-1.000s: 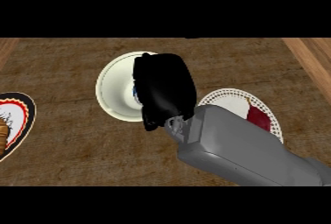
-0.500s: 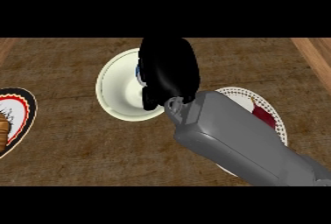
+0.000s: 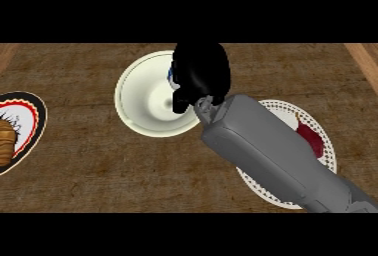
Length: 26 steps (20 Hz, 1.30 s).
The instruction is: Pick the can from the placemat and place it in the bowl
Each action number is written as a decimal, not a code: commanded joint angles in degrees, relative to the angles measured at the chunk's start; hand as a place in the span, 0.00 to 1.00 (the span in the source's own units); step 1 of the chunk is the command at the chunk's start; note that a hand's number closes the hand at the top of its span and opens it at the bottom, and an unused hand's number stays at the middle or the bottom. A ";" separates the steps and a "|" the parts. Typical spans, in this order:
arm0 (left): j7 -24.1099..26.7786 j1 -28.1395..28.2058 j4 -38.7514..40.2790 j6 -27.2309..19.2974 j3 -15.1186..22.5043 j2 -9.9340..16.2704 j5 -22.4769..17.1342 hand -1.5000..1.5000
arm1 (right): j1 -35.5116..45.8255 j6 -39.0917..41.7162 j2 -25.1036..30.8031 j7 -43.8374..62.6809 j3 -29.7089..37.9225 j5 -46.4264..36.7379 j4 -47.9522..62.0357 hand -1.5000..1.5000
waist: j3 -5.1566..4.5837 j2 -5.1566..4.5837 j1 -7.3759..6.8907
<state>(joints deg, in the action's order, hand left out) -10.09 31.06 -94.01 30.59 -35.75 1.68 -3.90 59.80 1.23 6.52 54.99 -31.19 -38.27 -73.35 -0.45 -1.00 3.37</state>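
Note:
My right hand (image 3: 199, 70) hovers over the far right part of the cream bowl (image 3: 148, 100), fingers curled downward. A thin blue sliver of the can (image 3: 171, 75) shows at the hand's left edge; the hand hides the rest. The grey forearm runs from the lower right across the white lacy placemat (image 3: 321, 150), which has a dark red item on its far right part. No can stands on the part of the placemat that shows. My left hand is out of sight.
At the left edge lies a plate (image 3: 33, 120) with a black, red and white rim and a brown item (image 3: 6, 142) on it. The wooden counter (image 3: 111, 175) stretches around the bowl, with a lighter strip (image 3: 365, 60) at the far right.
My right hand has moved away from me and a little to the right, from the bowl's near right side to over its far right rim. The forearm followed it.

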 commanded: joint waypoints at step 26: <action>7.57 -20.81 -1.84 4.86 -0.17 -1.57 -6.26 0.50 | -6.35 -24.07 -4.20 -21.52 23.37 14.79 9.28 0.00 | 0.69 0.79 2.57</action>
<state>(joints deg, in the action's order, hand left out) -9.95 26.05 -89.54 35.57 -41.88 2.09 -2.40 54.69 -20.15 0.98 36.28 -11.04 -24.73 -64.18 -0.11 -0.92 3.28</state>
